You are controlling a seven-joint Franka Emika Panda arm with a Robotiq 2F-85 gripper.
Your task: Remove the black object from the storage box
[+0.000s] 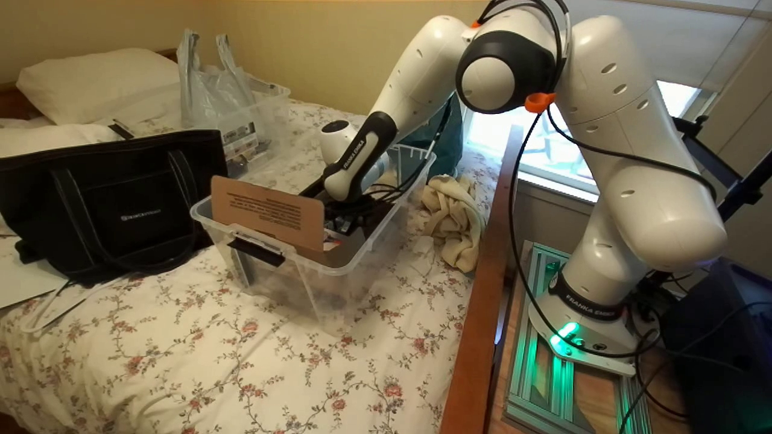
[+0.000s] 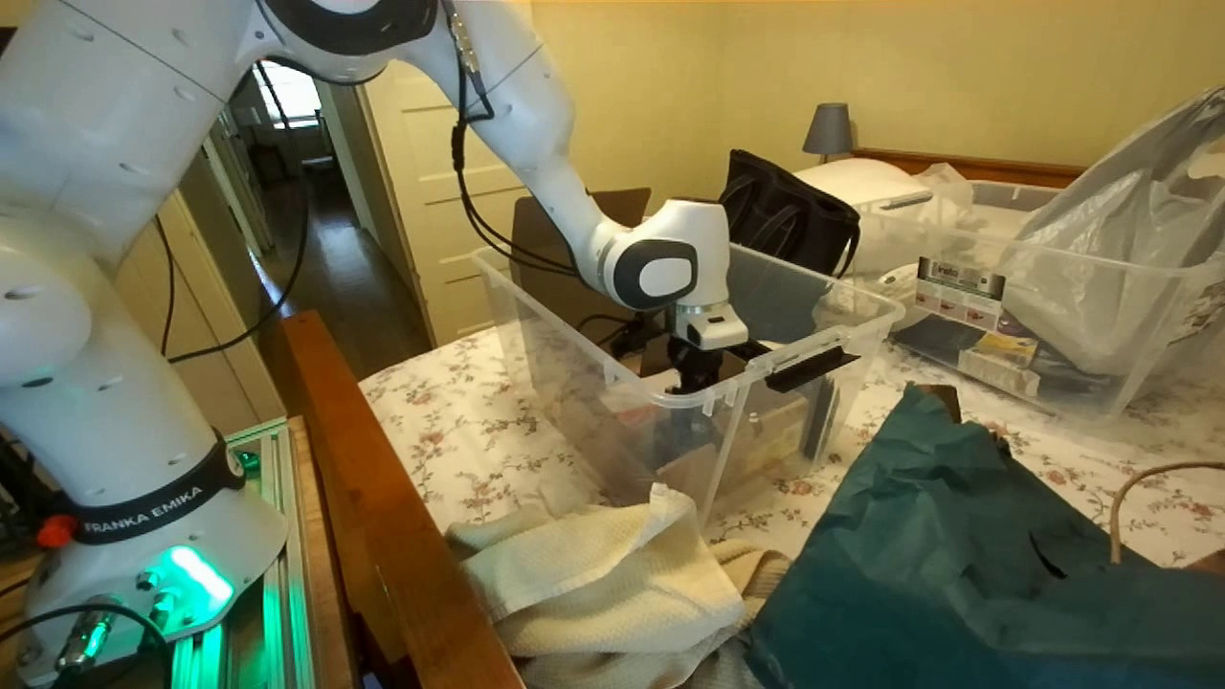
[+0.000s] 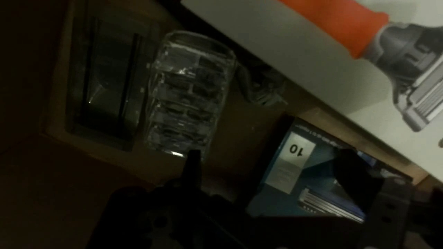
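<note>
Two dark fingers (image 3: pixel 193 169) of the gripper (image 3: pixel 270 155) show at the near edge of the wrist view, their tips spread wide, with the things below visible through the gap. The finger on the right overlaps a blue box (image 3: pixel 308 183) whose label (image 3: pixel 290 162) reads 10, upside down; whether they touch, I cannot tell. To the left lie a clear pack (image 3: pixel 188 97) with compartments and, just beside it, a dark tray (image 3: pixel 104 79). A pale panel (image 3: pixel 325 69) printed with an orange-handled razor (image 3: pixel 377 38) slants across the far right. It is dim in there, and I cannot say which piece is the black object.

In an exterior view, the white arm (image 1: pixel 416 72) leans over from the right and dips into the clear storage box (image 1: pixel 274 280), which stands on a flowered bedspread (image 1: pixel 338 374). A brown cardboard piece (image 1: pixel 265 211) sticks up at the box's near end. A large black bag (image 1: pixel 126 211) sits to the left; farther back, a second bin (image 1: pixel 271 123) has a grey plastic bag (image 1: pixel 208 93) in it. A cream towel (image 1: pixel 455 220) lies crumpled to the right of the box.

In an exterior view, the gripper points down just inside the storage box's near corner, its lower part blurred behind the clear plastic. A green bag (image 2: pixel 928 545) lies to the near right.
</note>
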